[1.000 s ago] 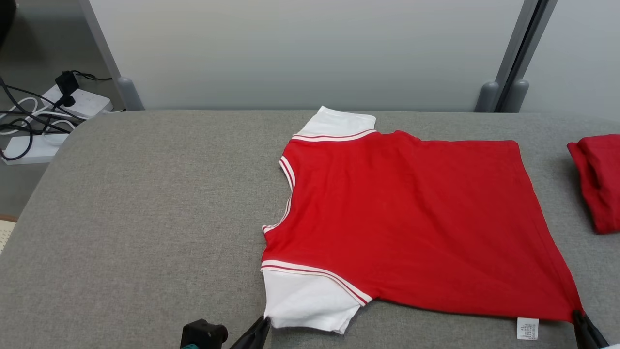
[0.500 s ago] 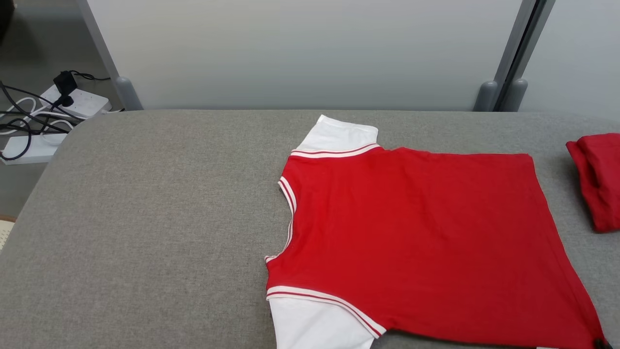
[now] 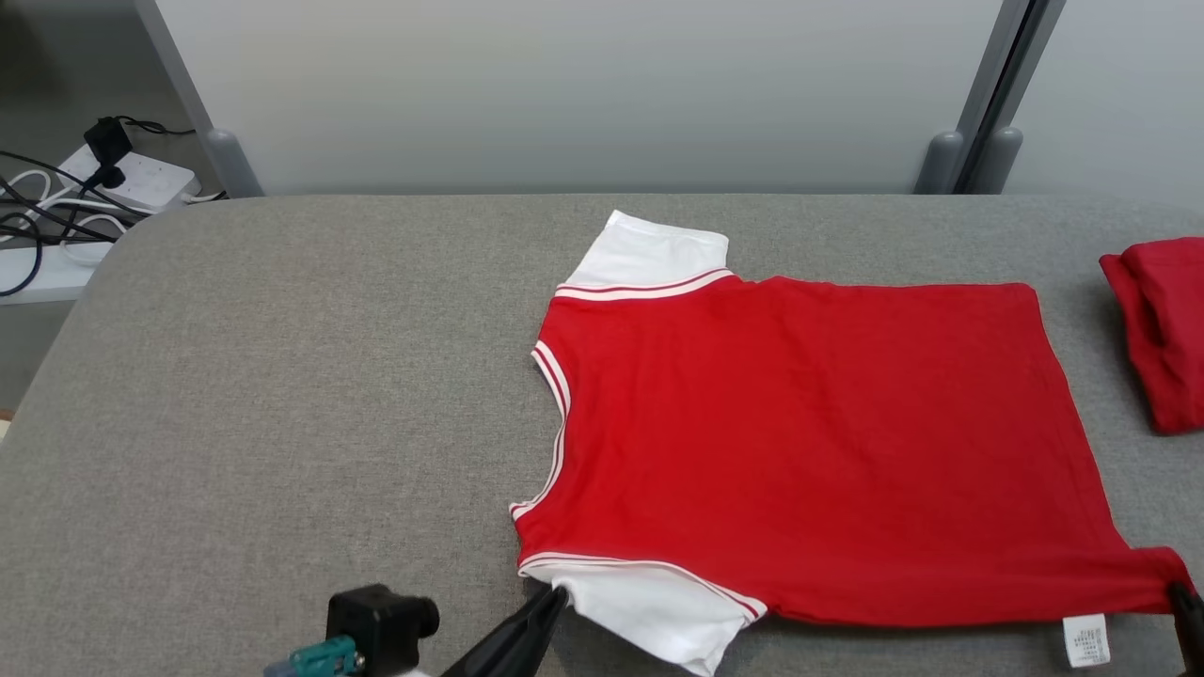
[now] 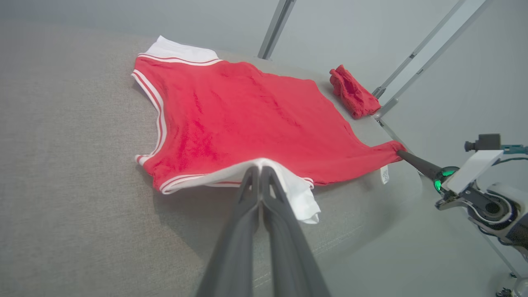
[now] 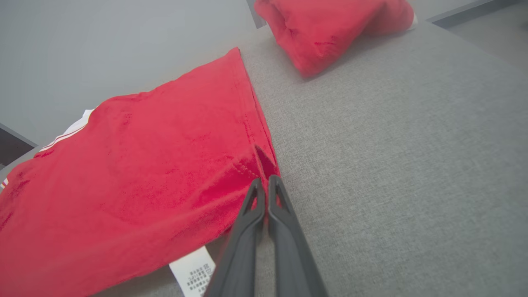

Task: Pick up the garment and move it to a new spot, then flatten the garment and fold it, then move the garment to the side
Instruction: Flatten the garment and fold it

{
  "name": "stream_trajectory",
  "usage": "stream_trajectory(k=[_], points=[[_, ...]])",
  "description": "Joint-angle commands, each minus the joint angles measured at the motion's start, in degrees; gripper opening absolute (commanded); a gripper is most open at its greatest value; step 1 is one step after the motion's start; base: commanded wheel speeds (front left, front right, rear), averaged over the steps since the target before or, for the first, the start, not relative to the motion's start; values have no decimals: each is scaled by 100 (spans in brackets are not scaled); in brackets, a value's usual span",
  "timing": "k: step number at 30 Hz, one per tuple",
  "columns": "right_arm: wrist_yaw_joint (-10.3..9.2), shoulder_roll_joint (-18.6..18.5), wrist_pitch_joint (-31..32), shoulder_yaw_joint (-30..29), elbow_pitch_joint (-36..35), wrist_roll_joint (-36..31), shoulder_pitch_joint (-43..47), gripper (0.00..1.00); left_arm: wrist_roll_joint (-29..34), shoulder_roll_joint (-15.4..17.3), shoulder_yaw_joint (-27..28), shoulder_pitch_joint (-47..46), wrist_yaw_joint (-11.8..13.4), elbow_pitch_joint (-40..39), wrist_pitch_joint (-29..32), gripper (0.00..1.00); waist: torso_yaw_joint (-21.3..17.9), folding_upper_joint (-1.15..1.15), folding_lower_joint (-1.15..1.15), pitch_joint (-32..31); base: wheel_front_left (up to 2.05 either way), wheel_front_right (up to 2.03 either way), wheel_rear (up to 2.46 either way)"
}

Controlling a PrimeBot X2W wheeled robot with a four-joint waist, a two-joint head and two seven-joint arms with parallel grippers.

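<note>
Left gripper (image 4: 260,168) is clenching the shirt (image 3: 800,442) by its white sleeve (image 4: 299,196), right gripper (image 5: 264,180) gripping its red hem corner (image 5: 264,163), along the surface (image 3: 282,376) front edge; label (image 3: 1086,641) print is reading illegible.

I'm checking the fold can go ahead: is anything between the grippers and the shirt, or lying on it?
Nothing visible. The left gripper pinches the shirt at its near white sleeve, the right gripper at its near hem corner. A bundled red cloth lies apart, to its right.

— Any lettering legible?
— Only a white care tag (image 5: 193,272) on the red garment (image 5: 123,177), just beside the pinched jaws of the right gripper (image 5: 264,183); its print is too small to read.
</note>
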Motion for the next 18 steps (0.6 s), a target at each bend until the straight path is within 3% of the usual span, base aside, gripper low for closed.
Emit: stream_trajectory(k=[1, 10, 18], points=[[6, -197, 52, 23, -85, 52, -242, 0, -51, 1, 245, -407, -61, -70, -61, 0, -7, 0, 0, 22, 0, 0, 0], [6, 3, 430, -221, 524, -66, -1275, 0, -41, -497, 460, -1399, -374, 1127, -577, 0, -30, 0, 0, 200, 0, 0, 0], [6, 30, 472, -40, 1213, -509, -2103, 0, 133, -854, 453, -2266, -724, 2339, -1062, 0, -10, 0, 0, 425, 0, 0, 0]])
